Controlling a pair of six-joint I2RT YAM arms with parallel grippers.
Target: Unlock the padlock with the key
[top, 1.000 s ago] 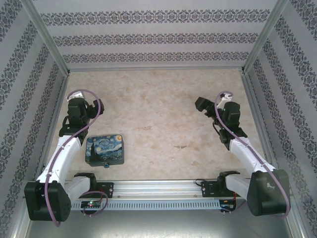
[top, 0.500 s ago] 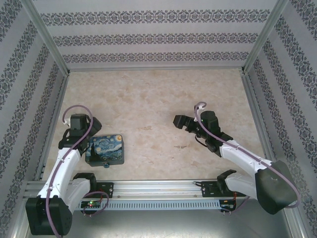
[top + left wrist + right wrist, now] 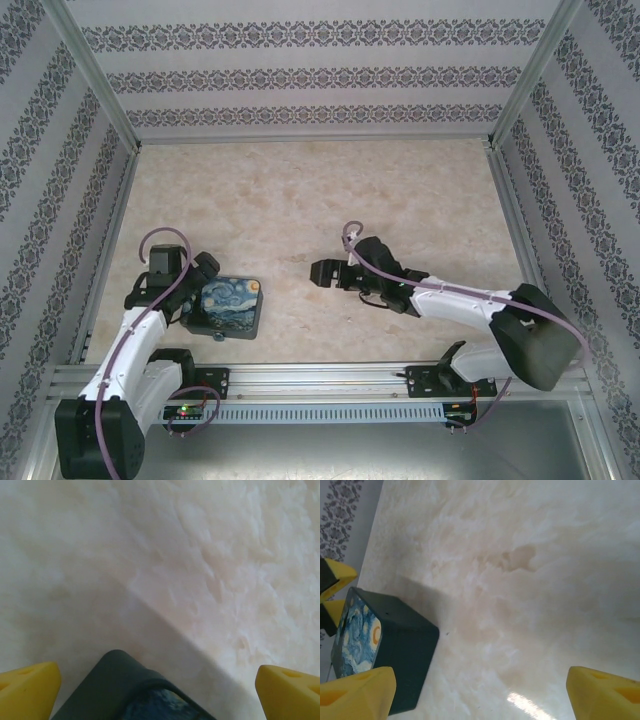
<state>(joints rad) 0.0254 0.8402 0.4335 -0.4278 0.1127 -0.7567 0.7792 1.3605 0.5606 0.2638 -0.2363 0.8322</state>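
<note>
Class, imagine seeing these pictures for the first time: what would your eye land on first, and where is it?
The dark box with a blue-and-yellow swirly painted lid stands out first, at the near left of the pale marbled table. The open left gripper has the box's corner between its yellow fingertips, while the right gripper, also open, points across mid-table towards the box.

Painted box beside spread right claw

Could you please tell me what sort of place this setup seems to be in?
Most likely a robot test enclosure, not a home: patterned wall panels box in a marble-look table, with an aluminium rail along its near edge.
</note>
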